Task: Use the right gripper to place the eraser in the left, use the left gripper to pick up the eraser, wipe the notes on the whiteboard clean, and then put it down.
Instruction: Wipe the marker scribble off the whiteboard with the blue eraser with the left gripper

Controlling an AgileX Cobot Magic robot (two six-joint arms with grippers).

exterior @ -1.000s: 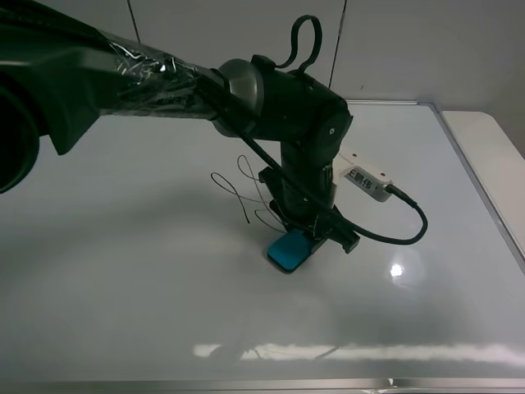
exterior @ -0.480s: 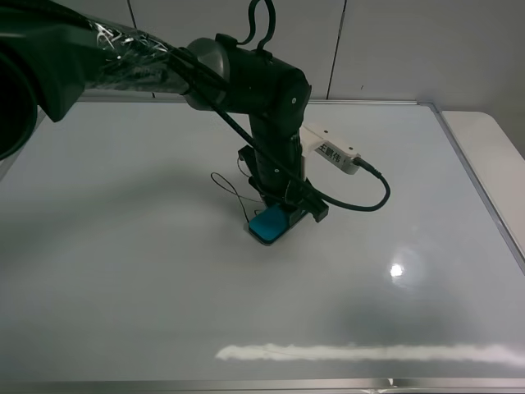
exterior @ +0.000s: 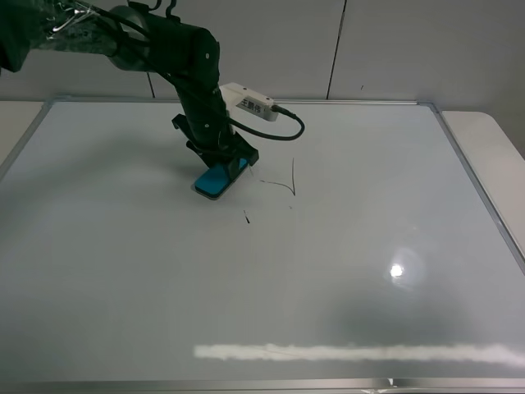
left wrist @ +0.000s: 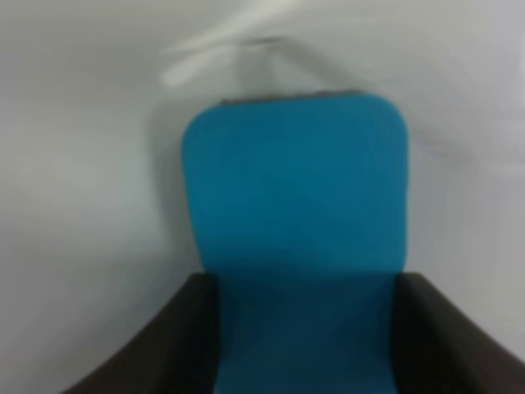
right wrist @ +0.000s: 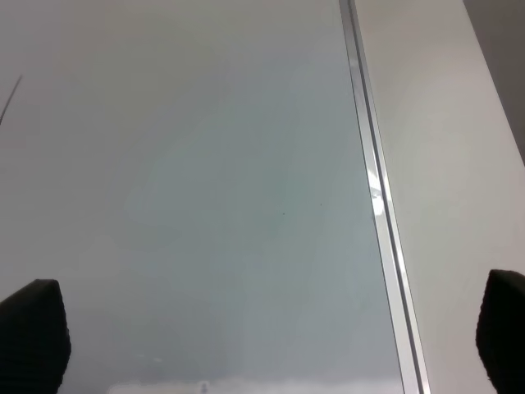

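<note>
The left end effector [exterior: 223, 168] sits in the upper left of the high view, clenched on the eraser [exterior: 218, 180], which rests on the whiteboard [exterior: 369, 246]. Just right of it lie thin black strokes of the notes [exterior: 284, 185] (a curved line, with a small tick lower down). The right end effector [right wrist: 271, 328] stands released, its fingers wide apart above the board near the silver frame [right wrist: 373, 189].

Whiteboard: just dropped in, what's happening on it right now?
The left gripper is shut on the eraser, holding it down on the whiteboard. A few thin strokes of the notes lie just right of it in the overhead view. The right gripper hangs open and empty near the board's framed edge.
</note>
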